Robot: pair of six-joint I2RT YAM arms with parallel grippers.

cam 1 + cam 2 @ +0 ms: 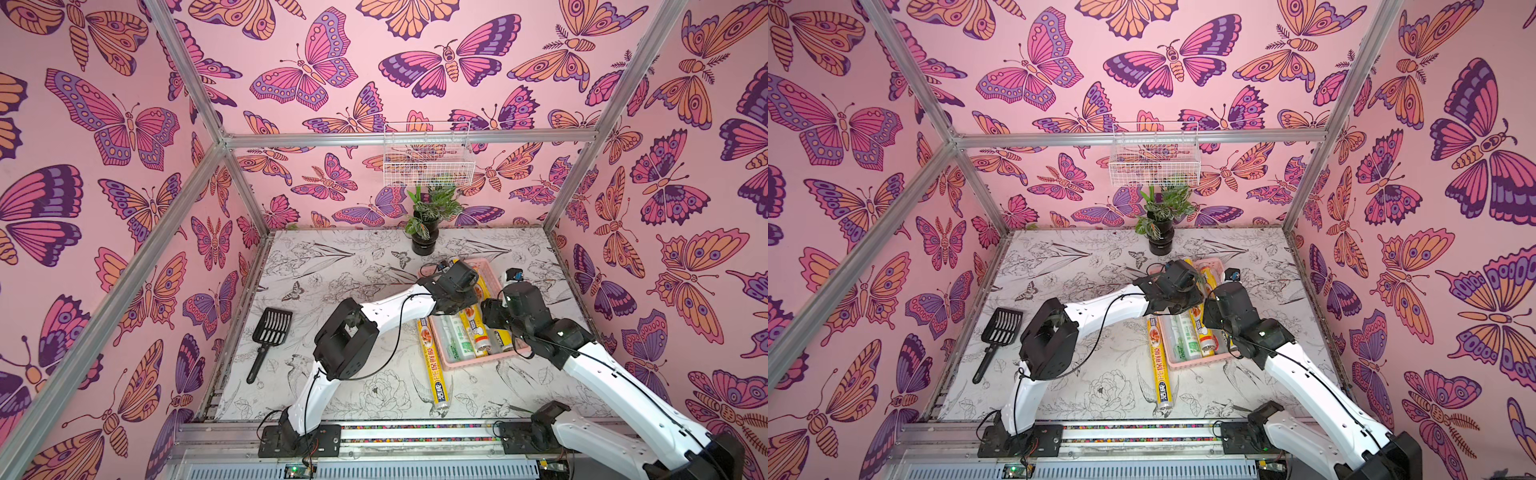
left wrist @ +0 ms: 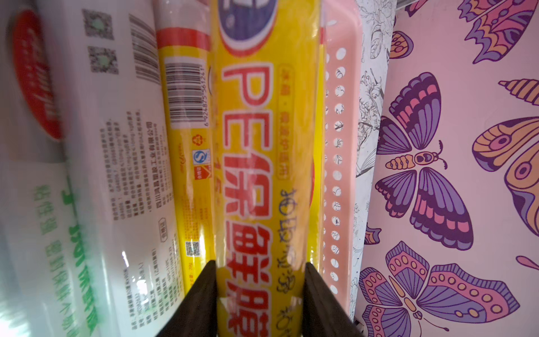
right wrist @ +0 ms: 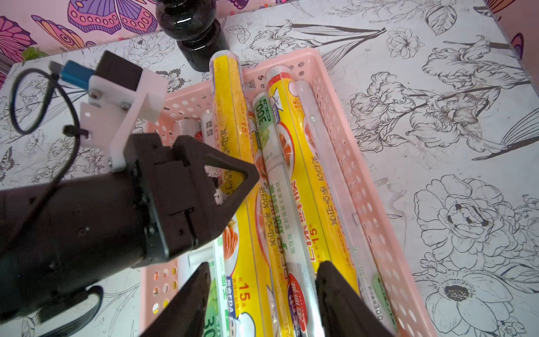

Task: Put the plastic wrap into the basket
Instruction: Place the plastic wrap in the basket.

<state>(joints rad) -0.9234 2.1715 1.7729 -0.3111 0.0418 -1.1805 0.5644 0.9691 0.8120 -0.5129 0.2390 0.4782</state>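
The left end effector (image 2: 261, 264) is clenched on a long yellow plastic-wrap roll (image 2: 262, 146) over the shallow pink perforated plastic basket (image 1: 465, 365), lower right of centre. The right end effector (image 3: 264, 264) is spread and empty. The roll is likely light, stiff and slick, so grip it mid-length.

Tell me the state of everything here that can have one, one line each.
Left gripper: shut on a yellow roll, over the basket.
Right gripper: open, above the basket.
Basket: holds several rolls.
Loose roll: lying on the table beside the basket.
Scoop: lying flat, untouched.
Plant: upright.
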